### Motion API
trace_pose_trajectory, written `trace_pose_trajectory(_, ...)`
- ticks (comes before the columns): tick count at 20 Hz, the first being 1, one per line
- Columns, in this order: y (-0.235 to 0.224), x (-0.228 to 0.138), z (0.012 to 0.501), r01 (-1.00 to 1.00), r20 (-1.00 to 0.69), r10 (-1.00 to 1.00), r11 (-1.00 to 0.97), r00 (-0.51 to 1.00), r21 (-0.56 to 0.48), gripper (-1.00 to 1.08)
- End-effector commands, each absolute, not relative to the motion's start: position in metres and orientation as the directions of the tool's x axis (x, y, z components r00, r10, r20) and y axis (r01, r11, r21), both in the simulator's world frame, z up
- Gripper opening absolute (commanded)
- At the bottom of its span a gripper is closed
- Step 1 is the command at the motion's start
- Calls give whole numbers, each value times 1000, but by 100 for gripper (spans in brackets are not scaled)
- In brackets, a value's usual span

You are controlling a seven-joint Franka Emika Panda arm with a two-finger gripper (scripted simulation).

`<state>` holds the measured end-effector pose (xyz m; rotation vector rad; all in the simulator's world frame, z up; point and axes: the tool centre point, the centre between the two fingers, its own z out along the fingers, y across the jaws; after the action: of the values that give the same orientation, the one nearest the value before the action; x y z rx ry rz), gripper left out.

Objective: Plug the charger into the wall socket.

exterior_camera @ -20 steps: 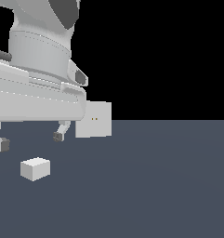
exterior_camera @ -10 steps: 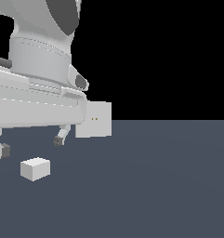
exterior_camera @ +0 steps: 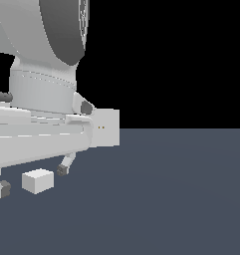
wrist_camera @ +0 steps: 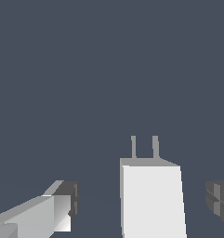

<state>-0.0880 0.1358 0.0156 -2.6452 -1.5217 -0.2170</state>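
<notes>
White charger (exterior_camera: 37, 181) lies on the floor (exterior_camera: 166, 199) between your gripper's (exterior_camera: 32, 179) spread fingers (exterior_camera: 63, 168), untouched; wall socket (exterior_camera: 106, 128) stands upright beyond.

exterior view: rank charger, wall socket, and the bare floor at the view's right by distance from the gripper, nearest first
1. charger: on the floor between the fingers of the gripper.
2. wall socket: upright, behind, toward the view's right.
3. floor: bare stretch, far right.
</notes>
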Motion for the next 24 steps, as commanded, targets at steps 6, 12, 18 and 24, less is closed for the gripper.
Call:
trace_pose_trajectory(6,136,-87,12,864,164,853,-503,496,1,-100)
trace_pose_trajectory(12,136,-87,12,864,164,853,-503,496,1,-100)
trace_pose_trajectory(18,131,-83,16,847,165,836,-531,524,1,-100)
trace_pose_trajectory(24,113,-67,33,774,167,764,-633,624,0,-100)
